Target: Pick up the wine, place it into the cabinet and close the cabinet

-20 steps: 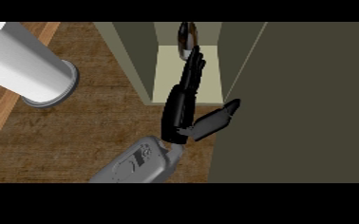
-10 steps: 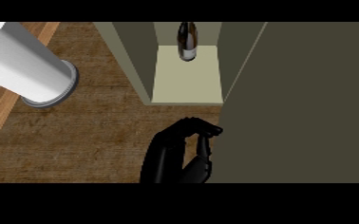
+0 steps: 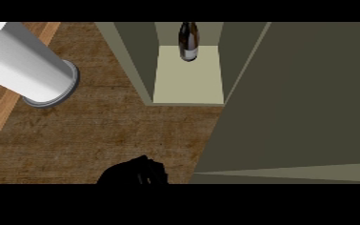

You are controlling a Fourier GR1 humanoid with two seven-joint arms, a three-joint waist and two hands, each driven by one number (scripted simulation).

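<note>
Dark glass wine bottle (image 3: pixel 187 42) stands upright inside the grey-green cabinet (image 3: pixel 188 83), at 12 o'clock from black hand (image 3: pixel 134 172) (fingers curled, holding nothing); door unclosed.

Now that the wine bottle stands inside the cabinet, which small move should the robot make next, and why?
Probably swing the open door shut. The wine bottle stands upright at the back of the cabinet and nothing holds it; the one hand in view is low at the lower edge, away from it.

The hand (image 3: pixel 134 172) is pulling back out of the cabinet (image 3: pixel 188 83), away from the wine (image 3: pixel 187 41), now showing only as curled fingers at the lower edge.
</note>
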